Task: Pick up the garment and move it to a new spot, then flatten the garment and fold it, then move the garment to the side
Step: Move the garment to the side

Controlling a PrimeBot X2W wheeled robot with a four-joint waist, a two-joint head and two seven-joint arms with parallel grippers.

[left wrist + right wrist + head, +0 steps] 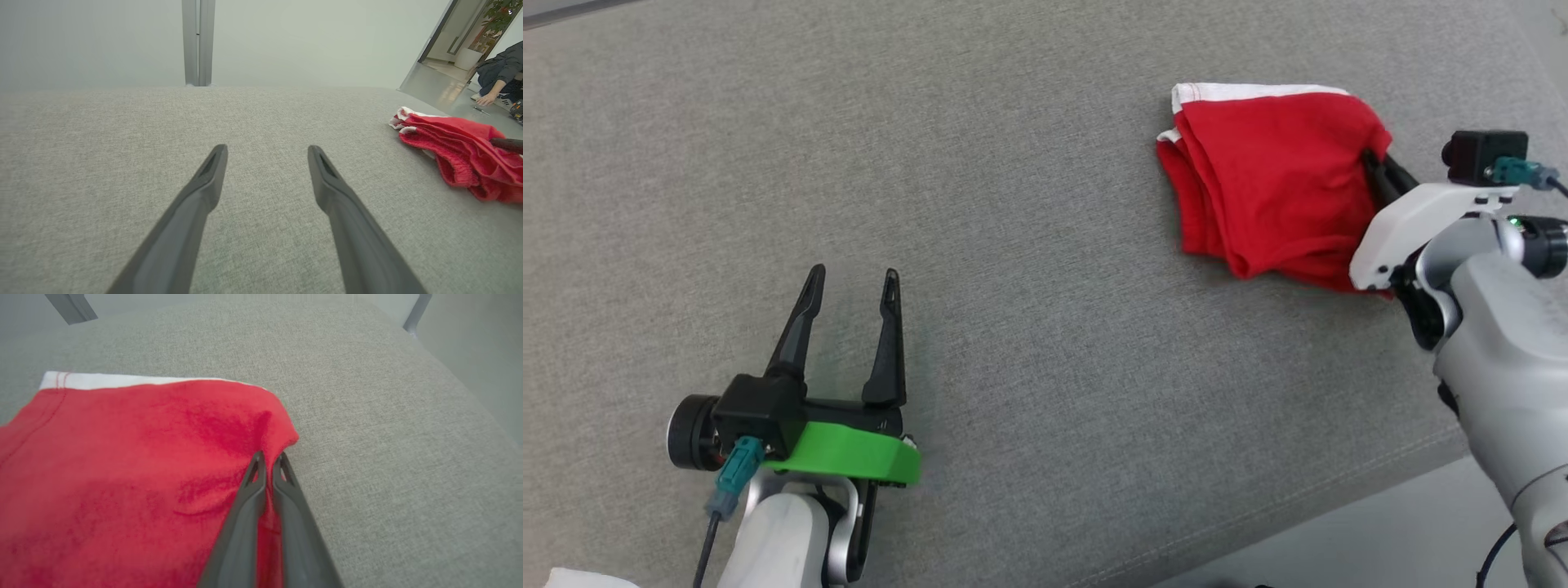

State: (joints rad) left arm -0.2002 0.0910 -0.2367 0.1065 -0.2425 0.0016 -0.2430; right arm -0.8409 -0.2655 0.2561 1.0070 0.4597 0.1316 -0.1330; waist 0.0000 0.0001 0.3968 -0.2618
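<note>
A red garment (1274,180) with a white band along its far edge lies folded on the grey cushion, toward the right in the head view. My right gripper (1372,163) is shut on the garment's right edge; the right wrist view shows a pinch of red cloth (229,457) between its closed fingers (253,486). Far off at the lower left, my left gripper (854,282) stands open over bare fabric with nothing between its fingers. From the left wrist view the garment (457,155) sits at the right, well apart from the left gripper (265,153).
The grey cushion (1029,245) spreads wide to the left of the garment. Its front edge (1339,506) runs diagonally at the lower right, with pale floor beyond. A person (498,77) crouches on the floor in the far right background.
</note>
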